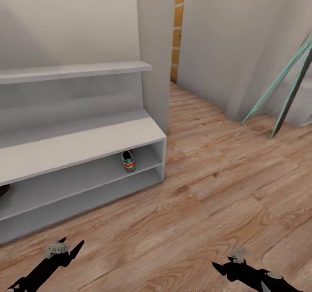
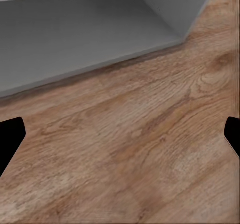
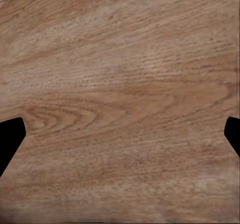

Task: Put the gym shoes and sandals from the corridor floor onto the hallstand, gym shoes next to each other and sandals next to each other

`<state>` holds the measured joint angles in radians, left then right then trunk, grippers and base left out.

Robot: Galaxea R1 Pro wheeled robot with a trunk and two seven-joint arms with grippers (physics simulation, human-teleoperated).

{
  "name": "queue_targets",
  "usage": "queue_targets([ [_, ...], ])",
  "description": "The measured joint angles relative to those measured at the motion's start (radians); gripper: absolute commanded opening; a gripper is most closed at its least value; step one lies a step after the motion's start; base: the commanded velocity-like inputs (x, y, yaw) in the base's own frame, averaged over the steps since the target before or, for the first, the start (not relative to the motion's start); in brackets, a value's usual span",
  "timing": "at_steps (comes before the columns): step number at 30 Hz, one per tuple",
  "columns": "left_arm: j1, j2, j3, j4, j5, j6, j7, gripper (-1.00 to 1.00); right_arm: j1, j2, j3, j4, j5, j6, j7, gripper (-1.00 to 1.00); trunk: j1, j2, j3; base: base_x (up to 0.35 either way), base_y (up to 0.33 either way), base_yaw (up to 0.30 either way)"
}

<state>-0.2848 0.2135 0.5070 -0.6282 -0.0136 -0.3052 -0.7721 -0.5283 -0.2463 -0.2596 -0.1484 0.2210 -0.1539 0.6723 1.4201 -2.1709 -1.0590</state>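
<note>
One gym shoe (image 1: 128,161) sits on the hallstand (image 1: 86,144) upper open shelf at centre frame, red heel facing outward, long axis running back into the shelf. Both the left gripper (image 1: 69,248) and right gripper (image 1: 225,264) hang wide and empty over the corridor floor (image 1: 225,188). Judging from this, the next move is finding another shoe.

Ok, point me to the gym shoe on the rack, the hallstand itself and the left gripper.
gym shoe (image 1: 128,160), head view, on its heel end.
hallstand (image 1: 82,142), head view, on the bare bench top.
left gripper (image 1: 74,245), head view, midway between its fingertips.
</note>
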Motion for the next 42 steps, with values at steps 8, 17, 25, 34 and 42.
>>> queue_targets([
  [8, 0.0, 0.001, 0.001, 0.002, 0.001, 0.0, 0.004, 1.0, 0.0, 0.001, 0.0, 0.0, 0.0, 0.0, 0.0, 1.0, -0.004, 0.007, 0.003, 0.0, 0.0, -0.267],
  [17, 0.0, -0.004, 0.001, 0.004, 0.0, -0.001, 0.007, 1.0, 0.0, 0.001, 0.0, 0.0, 0.0, 0.0, 0.0, 1.0, -0.004, 0.007, 0.003, 0.0, 0.0, -0.267],
  [25, 0.0, -0.008, 0.0, 0.014, -0.003, -0.002, 0.007, 1.0, 0.0, 0.001, 0.0, 0.0, 0.0, 0.0, -0.032, 1.0, -0.004, 0.007, 0.003, 0.0, 0.0, -0.267],
  [34, 0.0, -0.007, 0.001, 0.115, -0.001, -0.014, 0.046, 1.0, 0.002, 0.003, 0.001, 0.001, 0.0, -0.002, -0.142, 1.0, -0.004, 0.007, 0.003, 0.0, 0.0, -0.267],
  [42, 0.0, -0.046, -0.007, 0.176, -0.007, -0.02, 0.32, 1.0, 0.045, 0.015, 0.002, 0.002, -0.001, -0.111, -0.293, 1.0, -0.004, 0.007, 0.003, 0.0, 0.0, -0.267],
])
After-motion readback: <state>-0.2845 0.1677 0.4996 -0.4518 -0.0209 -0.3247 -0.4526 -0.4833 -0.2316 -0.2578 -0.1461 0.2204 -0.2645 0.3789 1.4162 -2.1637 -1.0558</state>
